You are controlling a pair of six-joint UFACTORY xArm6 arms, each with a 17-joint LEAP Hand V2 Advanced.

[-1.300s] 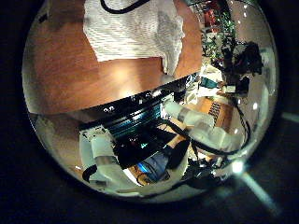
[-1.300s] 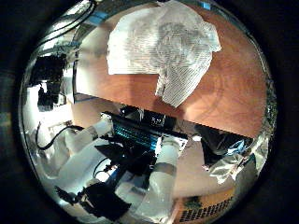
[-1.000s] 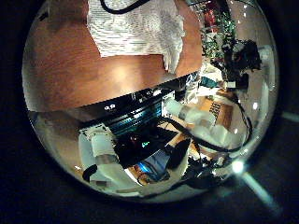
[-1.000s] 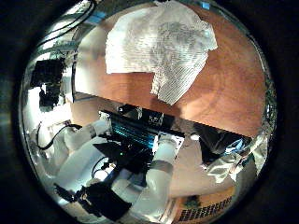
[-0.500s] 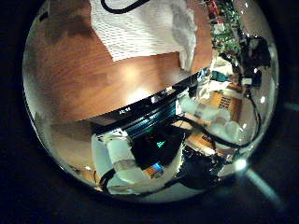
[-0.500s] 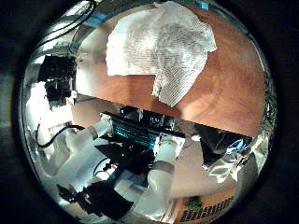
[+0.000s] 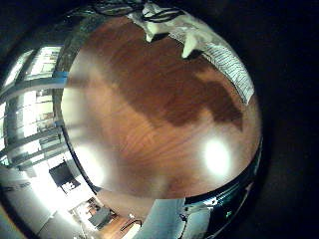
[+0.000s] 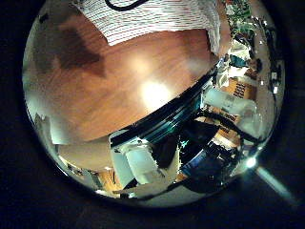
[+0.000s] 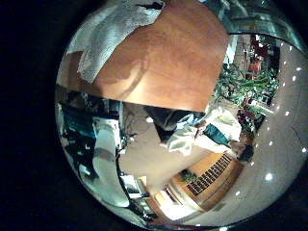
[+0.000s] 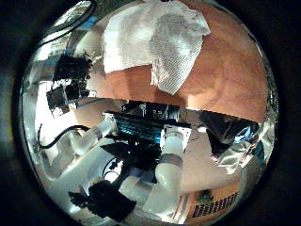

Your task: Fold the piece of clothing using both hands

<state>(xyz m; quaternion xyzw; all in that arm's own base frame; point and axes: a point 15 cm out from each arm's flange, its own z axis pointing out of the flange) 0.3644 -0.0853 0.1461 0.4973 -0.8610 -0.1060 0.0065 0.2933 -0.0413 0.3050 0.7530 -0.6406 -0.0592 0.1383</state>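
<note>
A striped garment [image 10: 155,38] lies crumpled on the wooden table [image 10: 221,80], one part bunched and folded over the rest. It also shows in the right little finger side view, where the garment [image 9: 111,34] rests near the table's edge. The right hand hovers above it, and none of that hand shows. Seen from the left thumb side, the garment [image 8: 152,19] lies flat beyond bare table [image 8: 114,86]. My left hand [image 7: 164,28] hangs over the table [image 7: 150,129] beside the garment's edge [image 7: 224,65], fingers relaxed, holding nothing.
The table's front edge [image 8: 162,114] runs below both palms, with the arms' mounts and floor past it. A black cable [image 8: 124,6] of my left hand hangs in front of the camera. Room furniture and plants [image 9: 241,87] stand far off.
The left palm view has shifted: the table now fills more of it and the garment sits nearer its rim, so that hand has moved. The garment's shape looks unchanged.
</note>
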